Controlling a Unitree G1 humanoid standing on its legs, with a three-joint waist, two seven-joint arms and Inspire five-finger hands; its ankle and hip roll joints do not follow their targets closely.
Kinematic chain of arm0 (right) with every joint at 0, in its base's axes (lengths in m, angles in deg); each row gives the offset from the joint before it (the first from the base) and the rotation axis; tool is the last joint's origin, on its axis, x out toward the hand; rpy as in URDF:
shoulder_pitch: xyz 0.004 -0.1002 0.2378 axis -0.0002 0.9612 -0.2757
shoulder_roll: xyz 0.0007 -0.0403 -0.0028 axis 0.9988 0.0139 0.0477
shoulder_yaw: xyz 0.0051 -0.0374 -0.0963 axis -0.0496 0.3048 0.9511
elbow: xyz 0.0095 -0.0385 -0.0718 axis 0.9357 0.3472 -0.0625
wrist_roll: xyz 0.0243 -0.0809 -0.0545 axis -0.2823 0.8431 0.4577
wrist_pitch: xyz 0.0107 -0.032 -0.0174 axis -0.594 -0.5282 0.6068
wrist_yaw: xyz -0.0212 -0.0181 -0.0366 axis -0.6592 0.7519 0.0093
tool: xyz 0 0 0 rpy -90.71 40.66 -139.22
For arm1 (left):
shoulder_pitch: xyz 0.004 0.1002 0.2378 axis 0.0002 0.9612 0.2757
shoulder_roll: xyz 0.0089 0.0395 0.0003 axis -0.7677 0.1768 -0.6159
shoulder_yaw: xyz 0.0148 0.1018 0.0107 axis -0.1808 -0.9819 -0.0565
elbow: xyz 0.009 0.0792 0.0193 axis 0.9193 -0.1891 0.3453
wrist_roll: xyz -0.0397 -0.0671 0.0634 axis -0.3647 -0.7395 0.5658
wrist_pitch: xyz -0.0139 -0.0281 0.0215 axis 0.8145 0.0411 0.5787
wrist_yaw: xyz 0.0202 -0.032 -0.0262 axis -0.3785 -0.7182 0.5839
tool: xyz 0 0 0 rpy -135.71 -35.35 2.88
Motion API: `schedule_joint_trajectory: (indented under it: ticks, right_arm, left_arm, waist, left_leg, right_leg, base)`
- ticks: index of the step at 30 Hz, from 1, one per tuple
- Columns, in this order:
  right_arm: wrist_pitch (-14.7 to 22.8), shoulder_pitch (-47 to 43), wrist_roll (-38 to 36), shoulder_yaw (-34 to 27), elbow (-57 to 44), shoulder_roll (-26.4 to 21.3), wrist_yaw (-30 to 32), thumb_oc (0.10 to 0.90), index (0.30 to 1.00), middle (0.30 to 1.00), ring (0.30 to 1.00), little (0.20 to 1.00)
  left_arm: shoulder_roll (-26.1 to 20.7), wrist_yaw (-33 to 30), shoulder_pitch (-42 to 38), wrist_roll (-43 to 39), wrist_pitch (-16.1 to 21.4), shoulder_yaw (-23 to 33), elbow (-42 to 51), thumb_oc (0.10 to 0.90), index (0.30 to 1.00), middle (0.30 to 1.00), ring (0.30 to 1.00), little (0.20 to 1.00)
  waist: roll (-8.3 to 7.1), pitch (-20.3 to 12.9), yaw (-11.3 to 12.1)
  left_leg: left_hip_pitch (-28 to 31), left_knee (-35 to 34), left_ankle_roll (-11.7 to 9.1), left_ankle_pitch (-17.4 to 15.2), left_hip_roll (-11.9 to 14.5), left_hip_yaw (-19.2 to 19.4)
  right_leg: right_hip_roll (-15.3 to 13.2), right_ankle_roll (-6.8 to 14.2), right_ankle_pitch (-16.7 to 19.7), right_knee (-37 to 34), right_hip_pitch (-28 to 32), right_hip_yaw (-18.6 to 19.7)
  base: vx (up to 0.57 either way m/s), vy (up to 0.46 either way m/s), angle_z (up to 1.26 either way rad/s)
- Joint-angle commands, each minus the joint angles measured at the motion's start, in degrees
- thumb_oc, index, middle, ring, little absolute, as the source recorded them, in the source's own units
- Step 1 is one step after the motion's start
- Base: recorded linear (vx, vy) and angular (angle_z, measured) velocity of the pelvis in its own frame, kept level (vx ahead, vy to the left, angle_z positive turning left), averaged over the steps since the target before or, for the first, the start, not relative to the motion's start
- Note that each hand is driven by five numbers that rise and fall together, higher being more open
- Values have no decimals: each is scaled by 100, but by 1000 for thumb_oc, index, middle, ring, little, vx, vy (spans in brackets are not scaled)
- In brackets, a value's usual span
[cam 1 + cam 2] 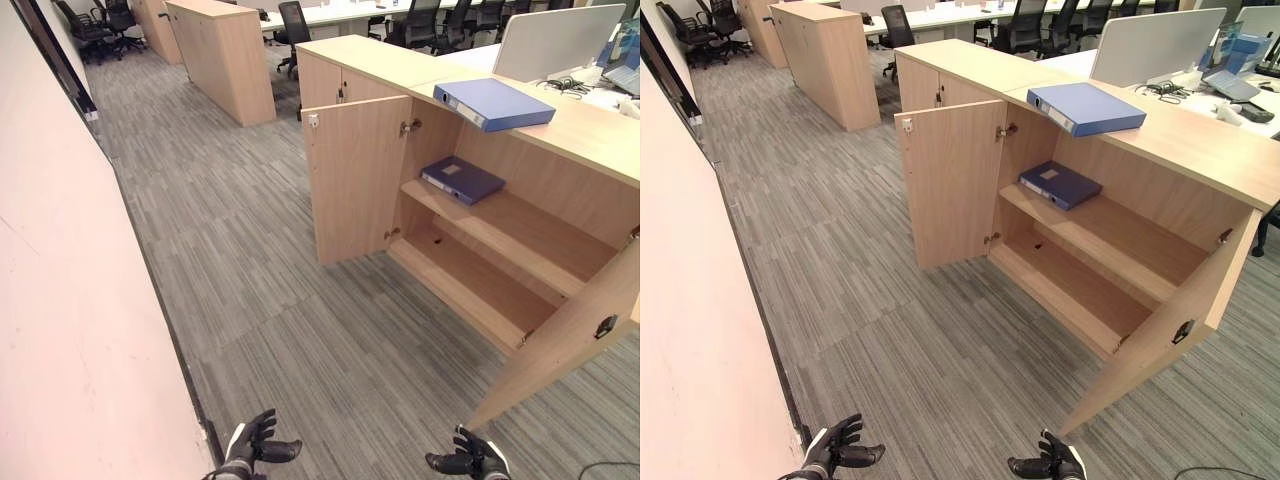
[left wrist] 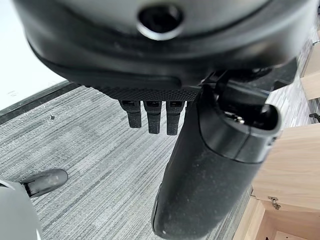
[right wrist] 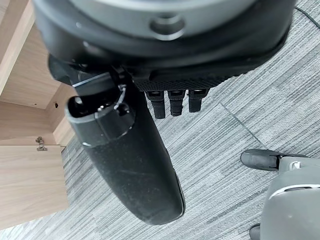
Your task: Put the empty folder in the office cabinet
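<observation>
Left robot hand [image 1: 250,447]: seen low over the carpet, fingers loosely spread, nothing held
Right robot hand [image 1: 472,460]: likewise low, relaxed and empty
Folder [image 1: 493,103]: blue, lying flat on the tabletop [image 1: 585,125] above the open cabinet [image 1: 500,250], well apart from both hands
Second folder [image 1: 462,179]: already lying on the upper shelf [image 1: 520,228]
Step in hand: the cabinet is to be approached, likely; the folder is best gripped at its overhanging edge
Caution: the open doors [image 1: 355,175] are to be kept clear of

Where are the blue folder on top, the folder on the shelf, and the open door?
top folder [image 1: 497,102], left eye view, middle of its cover
shelf folder [image 1: 463,179], left eye view, middle of its cover
door [image 1: 352,180], left eye view, middle of the left door's panel
</observation>
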Motion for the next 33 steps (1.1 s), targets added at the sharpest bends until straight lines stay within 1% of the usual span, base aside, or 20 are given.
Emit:
schedule_joint_trajectory:
  ticks: [1,6,7,8,10,11,12,13,14,15,17,18,19,20,22,24,26,27,30,33]
  right_arm:
    - [234,-378,-116,24,-1,-194,2,800,900,900,900,900]
    - [243,-398,-135,39,-32,-238,-16,800,900,900,900,900]
    - [258,-413,-165,16,-53,-279,-22,800,900,900,900,900]
    - [258,-415,-165,15,-52,-278,-22,800,900,900,900,900]
    - [268,-389,-198,-30,-119,-352,-33,800,900,900,900,900]
    - [268,-387,-204,-50,-141,-400,-7,800,900,900,900,900]
    - [252,-407,-206,-61,-138,-421,-17,800,900,900,900,900]
    - [218,-424,-195,-69,-66,-443,-34,800,900,900,900,900]
    - [218,-424,-195,-68,-66,-443,-34,800,900,900,900,900]
    - [202,-430,-191,-64,-31,-452,-49,800,900,900,900,900]
    - [172,-441,-158,-78,1,-466,-64,800,900,900,900,900]
    - [163,-454,-140,-69,2,-479,-66,800,900,900,900,900]
    - [172,-526,-150,-25,25,-496,-33,800,900,900,900,900]
    - [174,-528,-151,-25,29,-494,-34,800,900,900,900,900]
    - [185,-617,-181,20,94,-488,-5,800,900,900,900,900]
    - [169,-706,-190,55,207,-470,5,800,900,900,900,900]
    - [149,-775,-174,124,262,-458,6,800,900,900,900,900]
    - [151,-775,-175,125,265,-455,6,800,900,900,900,900]
    - [129,-803,-148,170,333,-404,-35,800,900,900,900,900]
    - [129,-861,-184,138,422,-292,-39,800,900,900,900,900]
  left_arm:
    - [-155,-92,-464,-37,296,118,-49,800,900,900,900,900]
    - [-171,-120,-481,-146,308,167,-81,800,900,900,900,900]
    - [-189,-131,-520,-215,324,175,-25,800,900,900,900,900]
    - [-190,-131,-523,-215,323,175,-24,800,900,900,900,900]
    - [-185,-120,-554,-312,345,181,69,800,900,900,900,900]
    - [-170,-133,-598,-342,341,158,61,800,900,900,900,900]
    - [-157,-139,-630,-374,349,171,45,800,900,900,900,900]
    - [-141,-136,-581,-383,347,196,43,800,900,900,900,900]
    - [-141,-136,-581,-383,347,197,43,800,900,900,900,900]
    - [-125,-125,-570,-374,340,209,0,800,900,900,900,900]
    - [-125,-105,-560,-322,315,218,-83,800,900,900,900,900]
    - [-130,-119,-552,-292,298,217,-140,800,900,900,900,900]
    - [-144,-149,-561,-283,278,207,-161,800,900,900,900,900]
    - [-145,-150,-562,-283,278,207,-162,800,900,900,900,900]
    - [-170,-185,-577,-333,278,237,-203,800,900,900,900,900]
    - [-201,-200,-572,-395,268,283,-256,800,900,900,900,900]
    - [-244,-217,-522,-419,264,361,-347,800,900,900,900,900]
    - [-247,-217,-522,-420,265,361,-347,800,900,900,900,900]
    - [-279,-198,-483,-426,267,430,-425,800,900,900,900,900]
    - [-345,-185,-513,-394,254,422,-430,800,900,900,900,900]
  waist:
    - [-106,13,13]
    - [-47,118,43]
    - [-67,284,71]
    - [-66,276,58]
    - [-83,446,82]
    - [-90,553,108]
    - [-107,579,74]
    - [-104,584,59]
    - [-103,583,58]
    - [-98,585,58]
    - [-106,536,108]
    - [-118,514,159]
    - [-123,506,300]
    - [-137,509,294]
    - [-163,516,413]
    - [-211,501,514]
    - [-258,457,724]
    - [-267,462,723]
    - [-286,361,897]
    - [-355,271,1020]
  left_leg:
    - [302,-44,-855,-102,734,-253]
    - [277,-20,-916,60,872,-276]
    - [-31,533,-993,49,951,-314]
    - [-72,582,-995,28,958,-333]
    - [-544,1246,-1114,110,1003,-380]
    - [-893,1750,-1204,434,1059,-491]
    - [-1116,2039,-1271,530,1110,-484]
    - [-1285,2387,-1264,669,1264,-363]
    - [-1288,2390,-1264,668,1265,-364]
    - [-1341,2332,-1243,723,1373,-245]
    - [-1364,1840,-1192,658,1549,2]
    - [-1389,1520,-1172,735,1606,45]
    - [-1517,796,-1149,945,1699,-61]
    - [-1491,756,-1149,963,1679,-57]
    - [-1661,235,-1172,1063,1776,-156]
    - [-1909,95,-1208,1090,1961,-156]
    - [-2193,69,-1240,1149,2198,-233]
    - [-2187,72,-1243,1145,2193,-231]
    - [-2289,108,-1293,1240,2288,-315]
    - [-2369,259,-1330,1513,2244,-406]
  right_leg:
    - [-348,574,-402,38,141,61]
    - [-257,519,-478,38,161,86]
    - [-274,462,-502,38,178,81]
    - [-270,459,-501,38,167,68]
    - [-302,382,-547,38,211,11]
    - [-313,328,-566,38,252,-39]
    - [-325,288,-586,38,273,-104]
    - [-315,239,-667,38,362,-187]
    - [-314,239,-667,38,361,-189]
    - [-318,240,-714,38,433,-243]
    - [-344,295,-791,38,533,-329]
    - [-345,332,-813,38,568,-349]
    - [-310,368,-925,38,659,-356]
    - [-324,370,-936,38,670,-365]
    - [-278,384,-1092,100,775,-305]
    - [-276,385,-1366,293,898,-241]
    - [-320,438,-1636,456,1175,-67]
    - [-327,437,-1647,464,1178,-69]
    - [-439,533,-1832,467,1416,105]
    - [-638,683,-1846,547,1452,247]
  base:
    - [-1,-53,2]
    - [-32,-53,5]
    - [-104,-71,8]
    - [-150,-84,12]
    - [-113,-57,21]
    - [-89,-59,32]
    - [-19,-54,52]
    - [39,-36,52]
    - [99,5,44]
    - [106,51,20]
    - [192,87,26]
    - [296,132,39]
    - [236,108,34]
    - [230,81,28]
    - [225,56,29]
    - [378,135,-8]
    - [439,181,-46]
    - [302,127,-45]
    - [337,197,-10]
    - [342,259,-11]
